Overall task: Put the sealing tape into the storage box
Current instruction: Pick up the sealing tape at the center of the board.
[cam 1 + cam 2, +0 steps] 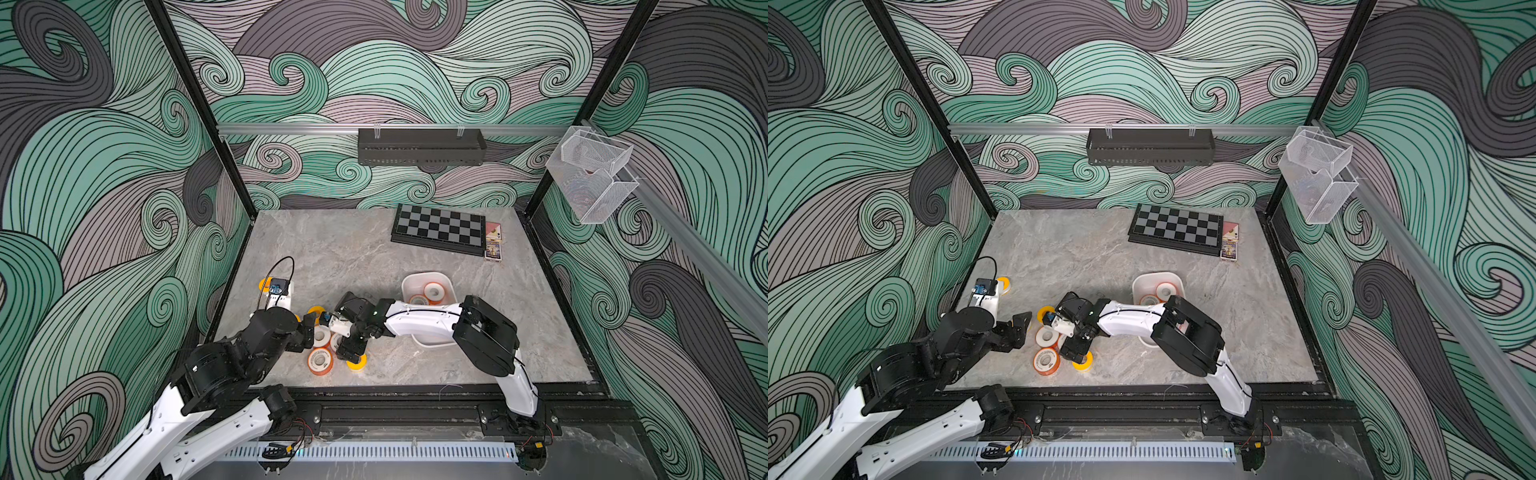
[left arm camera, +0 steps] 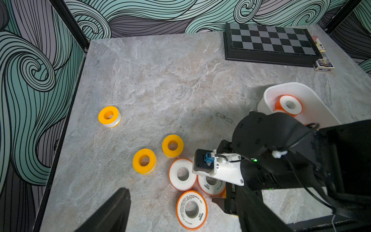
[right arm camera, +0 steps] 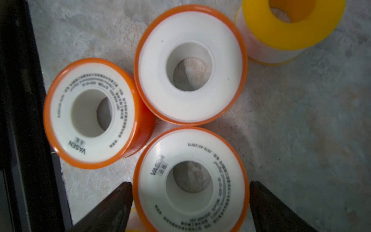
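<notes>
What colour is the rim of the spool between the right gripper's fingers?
Orange. That spool shows best in the right wrist view.

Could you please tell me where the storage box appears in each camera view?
Both top views: the storage box sits mid-table, partly under the right arm.
Left wrist: storage box beyond the right arm, orange-rimmed spool inside.
Right wrist: not in it.
Shared landmark: the chessboard, farther back; absent from right wrist.

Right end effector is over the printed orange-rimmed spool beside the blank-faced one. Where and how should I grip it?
Pinch the printed spool across its orange rim from straight above: it lies flat, hole up. The right end effector straddles its two free sides.
</notes>
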`<state>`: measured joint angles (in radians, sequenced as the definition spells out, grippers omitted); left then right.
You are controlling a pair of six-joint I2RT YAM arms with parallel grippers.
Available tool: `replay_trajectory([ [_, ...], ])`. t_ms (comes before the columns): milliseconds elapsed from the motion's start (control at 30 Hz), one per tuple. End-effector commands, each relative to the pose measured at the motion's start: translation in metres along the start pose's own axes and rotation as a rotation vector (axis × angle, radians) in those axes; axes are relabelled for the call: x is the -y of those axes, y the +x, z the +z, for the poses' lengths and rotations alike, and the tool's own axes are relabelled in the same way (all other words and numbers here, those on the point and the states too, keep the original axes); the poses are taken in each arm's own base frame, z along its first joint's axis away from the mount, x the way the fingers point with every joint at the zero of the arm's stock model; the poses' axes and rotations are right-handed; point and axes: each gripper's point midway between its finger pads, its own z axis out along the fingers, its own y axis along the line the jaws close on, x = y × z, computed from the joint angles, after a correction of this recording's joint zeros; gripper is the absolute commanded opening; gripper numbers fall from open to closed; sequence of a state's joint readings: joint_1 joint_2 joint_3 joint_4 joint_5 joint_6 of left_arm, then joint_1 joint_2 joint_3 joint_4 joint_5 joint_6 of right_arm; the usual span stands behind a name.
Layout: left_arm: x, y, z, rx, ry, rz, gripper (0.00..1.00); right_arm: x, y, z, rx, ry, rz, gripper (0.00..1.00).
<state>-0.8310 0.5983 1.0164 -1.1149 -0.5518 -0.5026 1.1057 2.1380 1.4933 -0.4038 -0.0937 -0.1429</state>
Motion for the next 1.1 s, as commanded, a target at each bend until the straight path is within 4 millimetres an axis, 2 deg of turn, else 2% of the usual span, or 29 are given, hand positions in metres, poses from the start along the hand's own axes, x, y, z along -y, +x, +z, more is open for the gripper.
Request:
replay_trajectory([
  [0,-0.001,-0.001,0.002,0.004,-0.011,-0.010,0.86,0.000,-0.001,0.004,-0.024,0.028,-0.020,0.93],
  [100,-0.001,0.000,0.002,0.002,-0.011,-0.010,0.86,0.002,-0.004,0.007,-0.025,0.045,-0.015,0.91],
  [200,-0.001,0.000,0.002,0.005,-0.008,-0.012,0.86,0.005,-0.005,0.008,-0.025,0.058,0.000,0.84],
  [367,0.000,0.000,0.003,0.003,-0.004,-0.011,0.86,0.002,-0.013,-0.003,0.004,0.053,0.019,0.76],
  [567,0.000,0.000,0.002,0.004,-0.001,-0.012,0.86,0.006,-0.027,-0.038,0.072,0.083,0.029,0.73],
  [767,0.000,0.000,0.001,0.007,0.003,-0.016,0.86,0.024,-0.029,-0.093,0.160,0.112,0.077,0.73],
  [933,0.001,0.000,0.002,0.004,0.006,-0.013,0.86,0.057,0.003,-0.142,0.208,0.164,0.211,0.73],
  [1067,0.002,0.001,0.002,0.001,0.013,-0.014,0.86,0.077,0.042,-0.171,0.231,0.204,0.341,0.73],
])
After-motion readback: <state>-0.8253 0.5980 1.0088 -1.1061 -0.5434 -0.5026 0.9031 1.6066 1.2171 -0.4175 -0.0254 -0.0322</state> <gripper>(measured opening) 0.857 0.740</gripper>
